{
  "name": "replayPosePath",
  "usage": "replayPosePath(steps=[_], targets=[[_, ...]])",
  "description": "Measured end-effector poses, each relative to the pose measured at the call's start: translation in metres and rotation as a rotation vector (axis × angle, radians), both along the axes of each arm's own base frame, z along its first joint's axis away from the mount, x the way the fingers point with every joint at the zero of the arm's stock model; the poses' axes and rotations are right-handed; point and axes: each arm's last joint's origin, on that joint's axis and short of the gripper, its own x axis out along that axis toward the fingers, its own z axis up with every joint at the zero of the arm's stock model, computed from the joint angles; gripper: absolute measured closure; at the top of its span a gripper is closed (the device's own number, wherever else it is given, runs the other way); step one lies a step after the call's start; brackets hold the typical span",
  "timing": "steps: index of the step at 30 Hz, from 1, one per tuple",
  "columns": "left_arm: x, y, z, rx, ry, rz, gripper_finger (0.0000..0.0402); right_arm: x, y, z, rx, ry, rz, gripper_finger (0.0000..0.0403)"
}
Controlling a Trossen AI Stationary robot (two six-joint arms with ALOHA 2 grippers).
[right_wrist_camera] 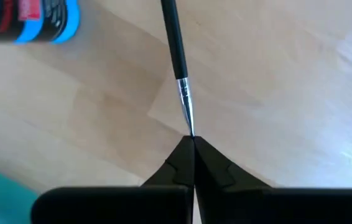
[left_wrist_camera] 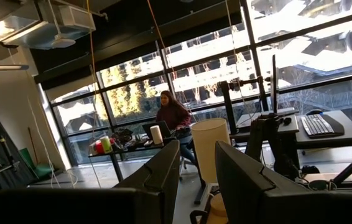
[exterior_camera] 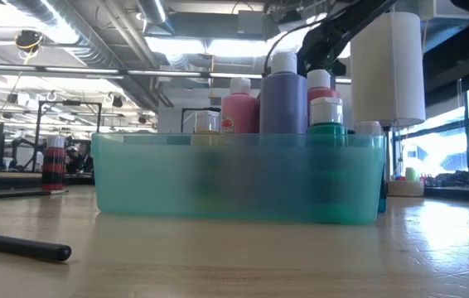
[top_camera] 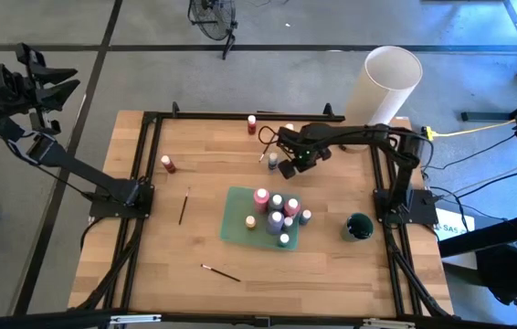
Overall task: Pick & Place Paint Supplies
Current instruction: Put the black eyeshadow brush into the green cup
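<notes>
The left gripper [top_camera: 53, 87] waits off the table's far-left corner, its jaws apart, while the teal tray [top_camera: 238, 215] mid-table holds several paint bottles [top_camera: 276, 219], and just beyond it the right gripper [right_wrist_camera: 193, 144] pinches a dark-handled brush [right_wrist_camera: 177, 59] by its tip beside a blue bottle [top_camera: 273, 162].

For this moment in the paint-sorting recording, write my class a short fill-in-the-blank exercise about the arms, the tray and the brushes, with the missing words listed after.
1. The right gripper is shut on the tip of a thin dark-handled ____.
2. Several small paint bottles stand inside the translucent ____ plastic tray.
3. The left gripper is raised off the wooden table, beyond its ____ edge in the high view.
4. The tall white cylinder stands at the table's far ____ corner.

Missing words: brush; green; left; right
</notes>
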Motion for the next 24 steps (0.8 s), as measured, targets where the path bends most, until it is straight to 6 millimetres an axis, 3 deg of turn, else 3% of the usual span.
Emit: replayPosePath(steps=[11, 17, 24], targets=[[0.002, -0.003, 0.000, 0.019, 0.000, -0.065, 0.0304, -0.012, 0.011, 0.037, -0.041, -0.006, -0.026, 0.0403], [0.019, -0.009, -0.007, 0.102, 0.081, -0.062, 0.0304, -0.012, 0.021, 0.075, -0.081, -0.100, -0.031, 0.0403], [0.048, -0.019, -0.017, 0.234, 0.213, -0.034, 0.0304, -0.023, 0.034, 0.135, -0.146, -0.225, -0.049, 0.0403]])
